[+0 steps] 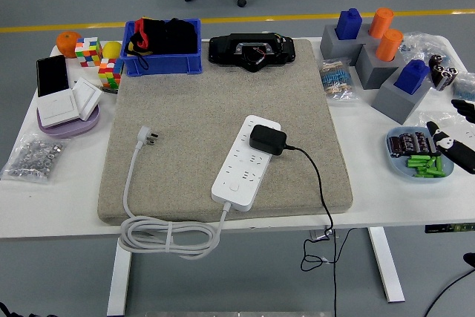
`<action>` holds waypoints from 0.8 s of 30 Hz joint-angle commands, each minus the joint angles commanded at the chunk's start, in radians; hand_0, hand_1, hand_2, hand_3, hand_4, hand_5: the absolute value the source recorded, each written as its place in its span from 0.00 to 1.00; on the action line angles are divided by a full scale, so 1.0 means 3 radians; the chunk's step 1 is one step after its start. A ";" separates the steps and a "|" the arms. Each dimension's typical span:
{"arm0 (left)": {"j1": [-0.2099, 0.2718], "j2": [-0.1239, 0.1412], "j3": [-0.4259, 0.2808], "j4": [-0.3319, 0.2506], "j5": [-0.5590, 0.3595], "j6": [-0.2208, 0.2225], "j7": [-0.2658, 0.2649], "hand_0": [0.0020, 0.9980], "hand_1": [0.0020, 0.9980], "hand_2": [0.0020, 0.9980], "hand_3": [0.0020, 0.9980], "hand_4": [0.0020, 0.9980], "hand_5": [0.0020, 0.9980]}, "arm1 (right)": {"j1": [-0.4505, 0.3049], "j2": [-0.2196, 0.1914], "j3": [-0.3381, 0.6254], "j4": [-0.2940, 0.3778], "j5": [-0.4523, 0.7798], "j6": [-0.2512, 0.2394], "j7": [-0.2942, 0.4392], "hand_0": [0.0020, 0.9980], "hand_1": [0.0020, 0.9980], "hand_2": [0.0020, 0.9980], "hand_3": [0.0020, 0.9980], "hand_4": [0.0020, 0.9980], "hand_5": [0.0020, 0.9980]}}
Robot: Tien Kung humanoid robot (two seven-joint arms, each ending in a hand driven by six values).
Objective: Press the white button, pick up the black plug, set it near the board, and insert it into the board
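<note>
White table (67, 206) seen from above, bearing a large beige felt mat (193, 109) that covers its centre. On the mat lies the white power board (245, 162), set diagonally, with its round white button (235, 188) at the near end and its white cable (167, 237) looping off the mat's near edge to a bundled coil, then running up to a white three-pin plug (149, 137) resting on the mat's left part. The black plug (267, 139) is seated in the board's upper right sockets; its thin black cord (320, 183) trails across the mat and drops over the table's near edge. At the mat's far edge stand a blue bin (163, 64) holding black and red items and, just beside it, a black device (252, 50). Grey blocks (386, 72) carrying blue and orange pegs occupy the far right corner. On the left are a lilac tray (67, 125) with white switches, two colour cubes (96, 61), an orange (67, 41) and a bag of metal nuts (33, 157). At the right edge, the right hand (456, 139) enters the view over a blue dish (415, 155) of green and dark parts; only part of it shows, and whether its fingers are spread or curled cannot be told. It is well apart from board and plug.
</note>
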 joint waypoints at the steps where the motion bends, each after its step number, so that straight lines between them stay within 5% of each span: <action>1: -0.0001 0.0000 -0.0001 0.0000 -0.0001 0.0000 0.0001 0.69 0.64 0.61 0.64 0.56 0.20 | 0.0002 0.0000 0.0001 0.0000 0.0000 0.0000 0.0001 0.79 0.74 0.71 0.67 0.88 0.25; 24: 0.0009 0.0014 -0.0001 0.0000 0.0042 -0.0027 0.0017 0.69 0.64 0.61 0.64 0.56 0.20 | 0.0086 0.0001 -0.0089 -0.0050 0.0014 0.0008 0.0014 0.79 0.73 0.70 0.67 0.87 0.23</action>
